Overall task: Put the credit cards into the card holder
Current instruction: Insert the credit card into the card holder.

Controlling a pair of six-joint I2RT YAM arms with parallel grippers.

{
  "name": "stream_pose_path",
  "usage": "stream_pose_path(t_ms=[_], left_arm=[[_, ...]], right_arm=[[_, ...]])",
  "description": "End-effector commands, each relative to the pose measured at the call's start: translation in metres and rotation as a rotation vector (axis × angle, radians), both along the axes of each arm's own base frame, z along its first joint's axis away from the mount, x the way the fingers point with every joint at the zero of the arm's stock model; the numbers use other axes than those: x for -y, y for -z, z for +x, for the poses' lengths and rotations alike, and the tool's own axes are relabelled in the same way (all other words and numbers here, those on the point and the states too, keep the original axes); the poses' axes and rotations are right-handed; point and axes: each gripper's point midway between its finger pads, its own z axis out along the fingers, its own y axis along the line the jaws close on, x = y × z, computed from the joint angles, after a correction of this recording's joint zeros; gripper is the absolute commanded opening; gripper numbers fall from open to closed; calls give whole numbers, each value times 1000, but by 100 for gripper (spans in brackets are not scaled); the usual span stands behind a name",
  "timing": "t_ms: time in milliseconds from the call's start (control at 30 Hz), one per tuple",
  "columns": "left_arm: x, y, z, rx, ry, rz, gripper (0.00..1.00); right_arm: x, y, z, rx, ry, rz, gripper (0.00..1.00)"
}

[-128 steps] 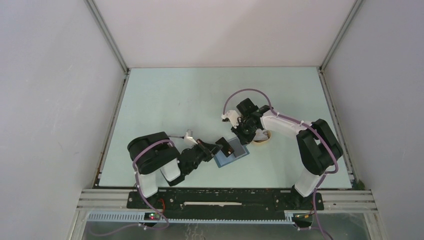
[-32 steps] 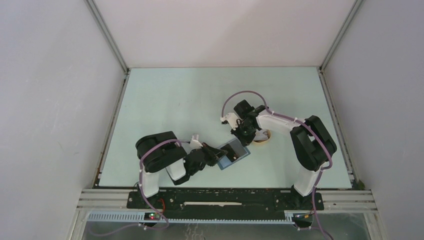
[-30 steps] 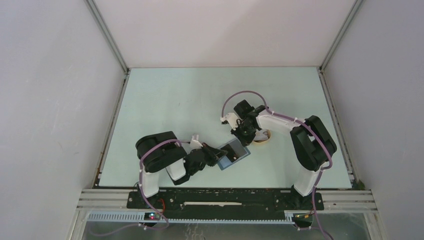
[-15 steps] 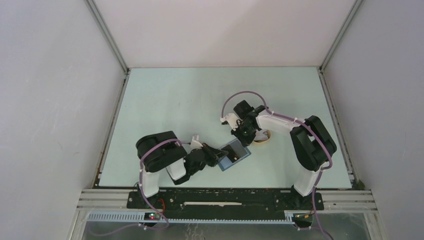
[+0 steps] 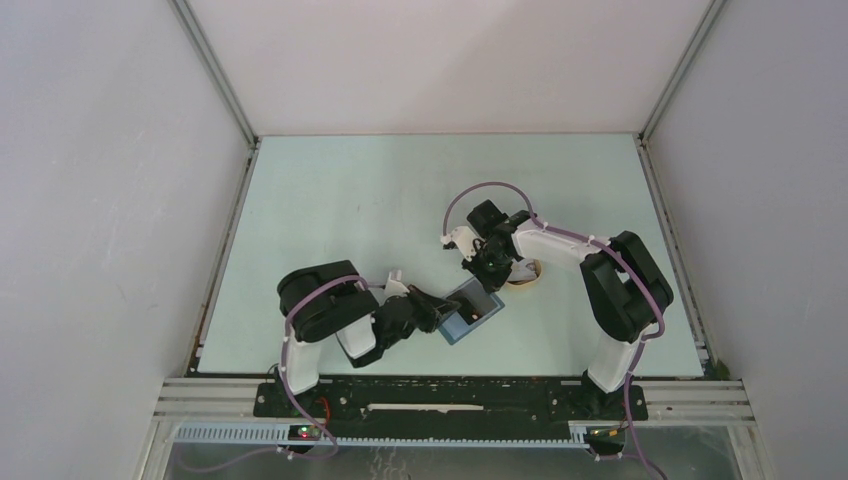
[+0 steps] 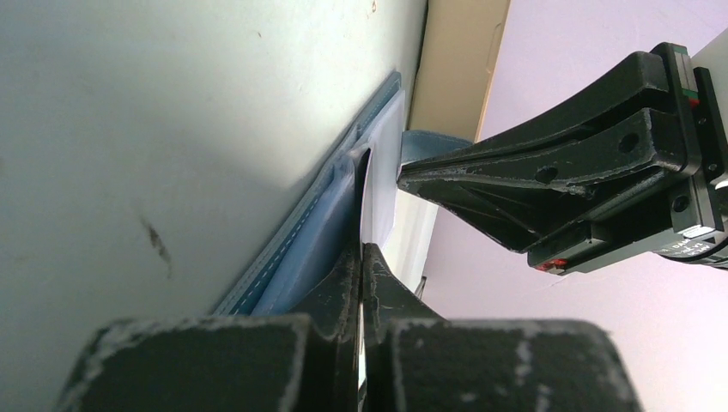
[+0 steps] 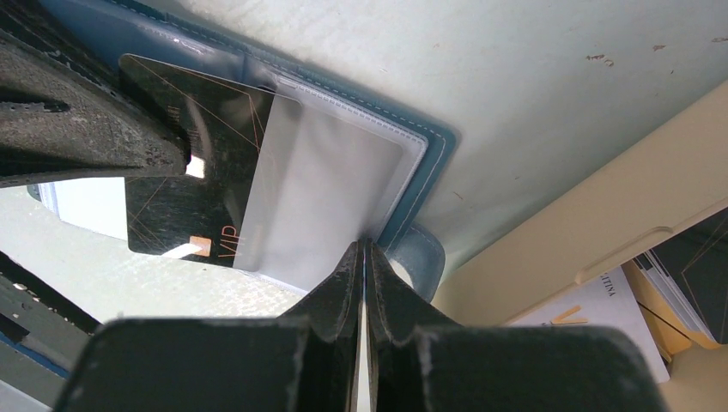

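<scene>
Mid-insert right now. The left gripper is clamped tight on a black card, the one w/ "VIP" printed on it. The card's leading strip is tucked under the clear pocket of the card holder, and most of it sticks out toward the left fingers. So that card is partway home, not seated.

The right gripper is pinched shut at the holder's edge. It looks to be nipping the pocket's lip to hold things steady, tho the contact is hidden behind the fingertips, so film vs. leather I can't say.

The holder lies open and flat on the table, just beside the beige tray.

Left to do: the tray cards are waiting in there, at least one dark and one whitish, so plenty of the job remains.

Position-wise, the black card runs straight out from the left fingers and shows edge-on in the left wrist view. The holder sits between the two grippers, the left feeding from one side and the right pinning the opposite edge.
</scene>
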Motion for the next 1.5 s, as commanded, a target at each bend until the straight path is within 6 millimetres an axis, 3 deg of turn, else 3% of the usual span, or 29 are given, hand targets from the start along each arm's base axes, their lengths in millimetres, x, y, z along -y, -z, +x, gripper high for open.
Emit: stream_pose_path(t_ms=[0,167,500,700,833,1100,1233,1467], left_arm=[[4,6,0,-16,10,13,0],[6,6,2,-15,11,10,0],[8,6,3,-6,17,5,2],[10,5,3,-1,22,-2,5],[10,3,3,2,26,-9,7],[11,2,2,10,31,-18,13],[11,1,2,12,33,-19,14],[11,1,2,14,33,-22,14]], right_arm=[[-10,-8,6,19,-7,20,9],[-12,-13,4,18,-15,36,10],[-26,-49,-4,52,-90,165,13],[-42,-80,-33,50,-252,336,15],[-54,-88,-54,99,-392,386,15],[-68,-64,-84,312,-727,344,11],[-65,-45,-78,416,-804,274,8],[-76,-37,-75,485,-825,244,6]])
